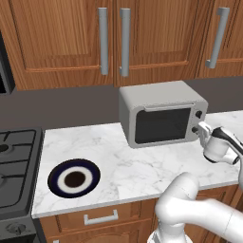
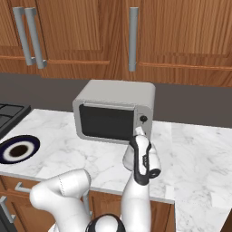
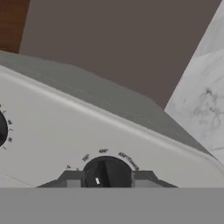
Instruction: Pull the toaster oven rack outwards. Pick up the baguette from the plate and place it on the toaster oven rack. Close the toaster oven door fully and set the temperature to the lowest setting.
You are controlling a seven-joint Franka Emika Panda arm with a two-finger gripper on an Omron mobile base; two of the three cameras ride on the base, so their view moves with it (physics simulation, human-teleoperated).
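The gripper point(image 3: 107, 178) is right up against the toaster oven point(image 1: 159, 111), its two fingers straddling the lower knob point(image 3: 106, 171) on the control panel, one tip on each side and pressed in close, so it reads as clamped on that dial. In the left base view the hand reaches in from the right, level with the lower knob, with the upper knob point(image 1: 199, 114) just above it. The toaster oven door point(image 2: 108, 121) stands shut, dark glass flush with the front. The plate point(image 1: 74, 178) sits bare on the counter, well off to the left, near the stove point(image 1: 14, 163); no baguette on it, so presumably it is inside. What matters now: the knob's axis points straight out at the hand, so I'd expect a wrist roll about that line.
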